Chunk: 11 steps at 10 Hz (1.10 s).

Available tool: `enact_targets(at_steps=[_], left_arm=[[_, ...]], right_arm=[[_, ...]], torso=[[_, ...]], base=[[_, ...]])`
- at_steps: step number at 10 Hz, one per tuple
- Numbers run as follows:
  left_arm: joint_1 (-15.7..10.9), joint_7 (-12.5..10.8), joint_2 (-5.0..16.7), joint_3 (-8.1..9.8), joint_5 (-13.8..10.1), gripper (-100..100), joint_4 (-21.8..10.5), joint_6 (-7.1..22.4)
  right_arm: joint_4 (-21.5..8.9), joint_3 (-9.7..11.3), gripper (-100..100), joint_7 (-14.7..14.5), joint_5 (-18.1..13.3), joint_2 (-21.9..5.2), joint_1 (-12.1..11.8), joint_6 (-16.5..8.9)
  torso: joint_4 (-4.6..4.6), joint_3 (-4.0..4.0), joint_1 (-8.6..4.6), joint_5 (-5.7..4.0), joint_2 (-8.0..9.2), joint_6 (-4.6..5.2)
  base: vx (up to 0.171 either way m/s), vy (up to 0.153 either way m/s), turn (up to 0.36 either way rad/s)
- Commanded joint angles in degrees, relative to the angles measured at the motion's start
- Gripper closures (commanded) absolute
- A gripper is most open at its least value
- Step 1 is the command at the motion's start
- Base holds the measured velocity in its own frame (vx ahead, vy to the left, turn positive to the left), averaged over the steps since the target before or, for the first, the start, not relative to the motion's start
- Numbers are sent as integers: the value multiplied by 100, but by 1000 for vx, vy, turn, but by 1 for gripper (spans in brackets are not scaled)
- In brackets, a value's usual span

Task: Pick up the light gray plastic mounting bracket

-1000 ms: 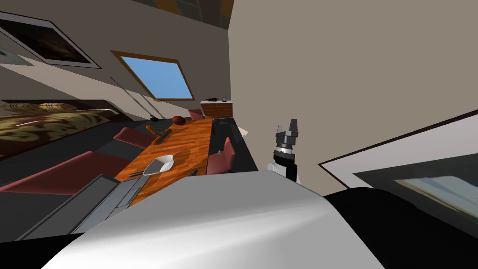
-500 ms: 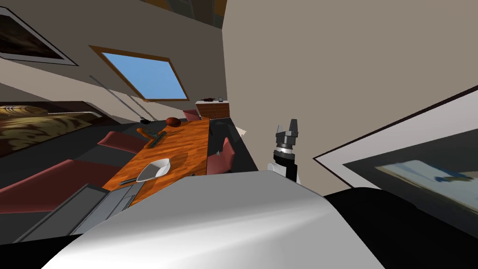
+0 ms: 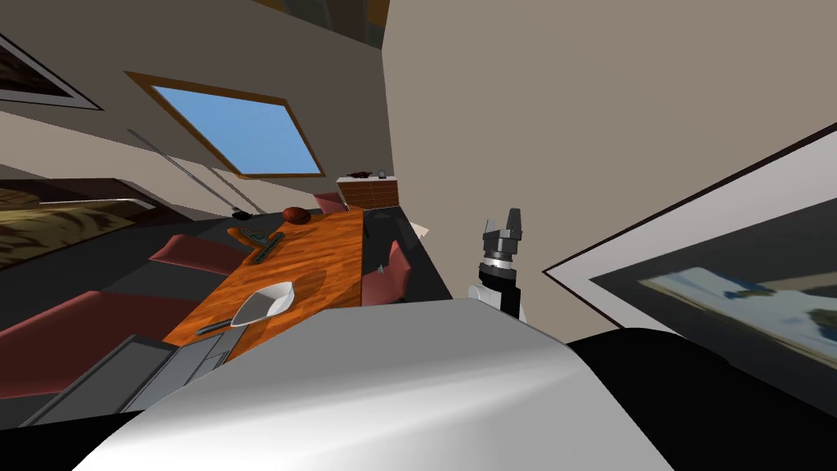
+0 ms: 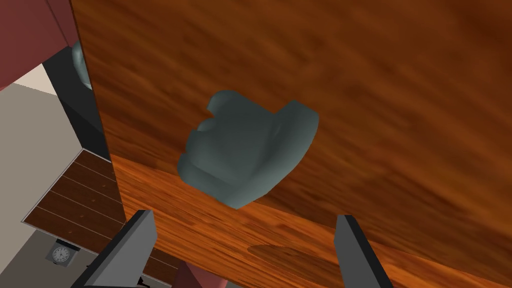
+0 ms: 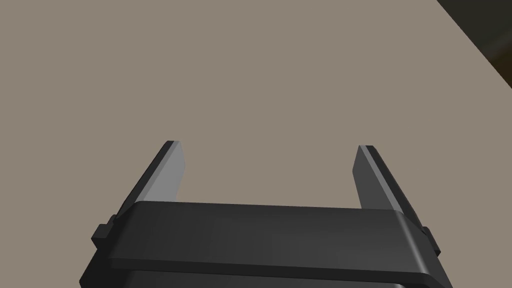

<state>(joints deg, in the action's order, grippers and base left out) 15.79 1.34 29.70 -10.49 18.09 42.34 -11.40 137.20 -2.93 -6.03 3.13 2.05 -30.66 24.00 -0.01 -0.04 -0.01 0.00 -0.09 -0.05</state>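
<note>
While we are turning our body, the whole head view is sliding. The long orange-brown wood-grain tabletop [image 3: 323, 249] and the blue window in its brown frame [image 3: 233, 131] are drifting toward the picture's left. The white-bordered framed picture [image 3: 719, 270] on the beige wall [image 3: 572, 98] is spreading wider on the right. Nothing is moving of itself: the pale scoop-shaped dish with the dark handle [image 3: 263, 302] is keeping its place on the wood. The right claw [image 3: 503, 219] is staying raised beside our chest, facing the wall, with its fingers released and holding nothing.

Seen from the left wrist, the dull blue-grey, lumpy, rounded bracket [image 4: 247, 150] is lying on the tabletop close to one of its edges. It is sitting ahead of the left claw [image 4: 244, 217], whose two blades are standing wide apart. The bracket is falling between their lines and touching neither.

We are judging that the turn is swinging us to the right, away from the tabletop, while the left arm is already lining up over the piece. The approach is looking nearly done, with the descent and the squeeze not yet made. The bracket's rounded flanks are looking likely to slip, so we are favouring a grip across its broad middle.
</note>
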Motion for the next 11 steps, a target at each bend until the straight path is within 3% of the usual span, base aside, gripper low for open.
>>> enact_targets(at_steps=[1,2,3,4,7,9,10,11], left_arm=[[-55,27,-64,-3,25,-100,-198,-2],[-27,17,-39,2,15,-100,-112,-5],[-31,22,-44,2,17,0,-126,-5],[-266,219,-248,110,27,-100,-338,54],[-658,550,-589,291,44,-100,-696,153],[-685,585,-617,317,48,-100,-749,110],[-688,592,-622,315,48,100,-735,144],[-688,592,-621,315,48,100,-737,141]], right_arm=[[0,0,0,0,0,0,0,0],[0,0,0,0,0,0,0,0],[0,0,0,0,0,0,0,0],[0,0,0,0,0,0,0,0],[0,0,0,0,0,-1,1,0],[0,-1,0,0,0,-1,0,0],[0,0,0,0,0,0,0,0],[0,0,0,0,0,0,0,0]], torso=[[0,0,0,0,0,0],[0,1,7,1,1,2],[0,0,4,1,1,0],[0,0,0,0,0,0],[4,9,25,6,17,1],[4,9,29,7,14,0],[2,4,10,3,7,0],[1,1,0,0,2,0]], base=[[-5,26,-73],[-3,16,-25],[0,0,0],[-29,52,6],[-54,81,-4],[-25,51,-10],[0,0,0],[1,-8,-19]])
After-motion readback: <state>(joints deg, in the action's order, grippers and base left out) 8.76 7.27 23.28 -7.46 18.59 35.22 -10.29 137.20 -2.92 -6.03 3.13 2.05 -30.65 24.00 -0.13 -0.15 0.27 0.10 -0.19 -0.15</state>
